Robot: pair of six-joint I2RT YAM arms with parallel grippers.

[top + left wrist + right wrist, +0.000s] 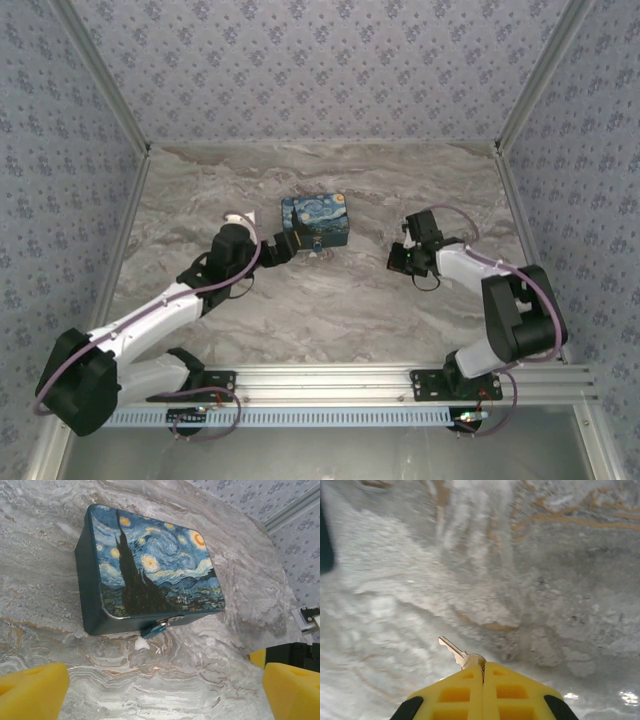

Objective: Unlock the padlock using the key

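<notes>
The right gripper (482, 672) is clamped on the key (454, 650), blade forward, well apart from the padlock (159, 626) hanging at the front of the starry-night box (150, 565). The left gripper (160, 692), jaws apart, faces it: best steady the padlock first, then align blade with keyway slowly.

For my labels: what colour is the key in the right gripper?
Pale silvery metal. The key, pinched in the right gripper, shows best in the right wrist view.
</notes>
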